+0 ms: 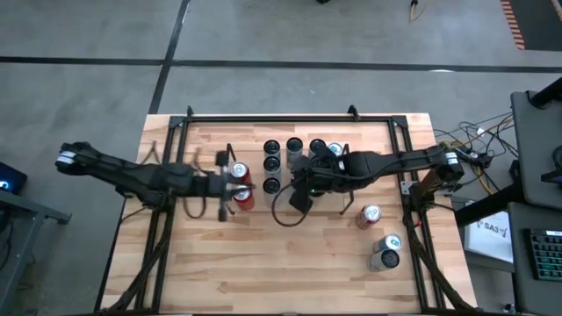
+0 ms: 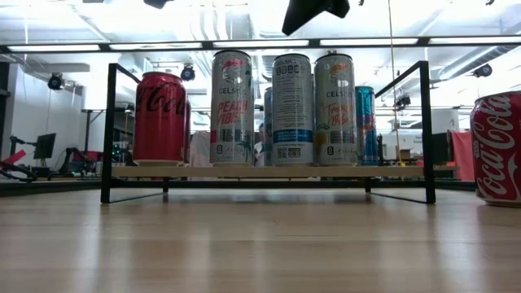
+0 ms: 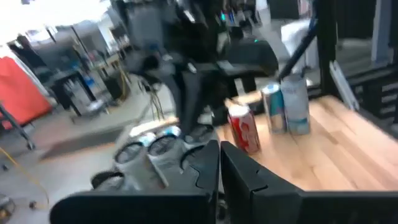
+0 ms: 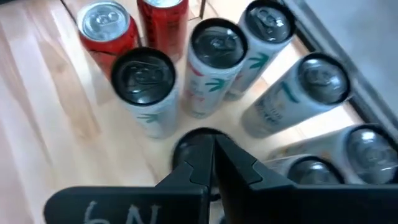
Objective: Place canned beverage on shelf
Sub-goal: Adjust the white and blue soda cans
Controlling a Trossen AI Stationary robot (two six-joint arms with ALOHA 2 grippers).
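The shelf (image 2: 269, 172), a low wire rack with a wood base, stands mid-table. On it stand several tall silver cans (image 1: 294, 158) upright in rows. Red cola cans (image 1: 239, 171) stand at its left end. My right gripper (image 4: 211, 163) is shut and slants down just above the cans' near row, over a black can top (image 4: 194, 144). In the low view it hangs clear above the can tops (image 2: 313, 15). My left gripper (image 3: 219, 167) is shut and level. It hovers beside the red cans (image 1: 230, 186), above can-top height.
A red can (image 1: 369, 215) and two silver or blue cans (image 1: 386, 254) sit loose on the table's right side. The red one looms at the right in the low view (image 2: 496, 146). Black frame tubes (image 1: 413, 202) run along the table's edges. Bare wood lies at the near side.
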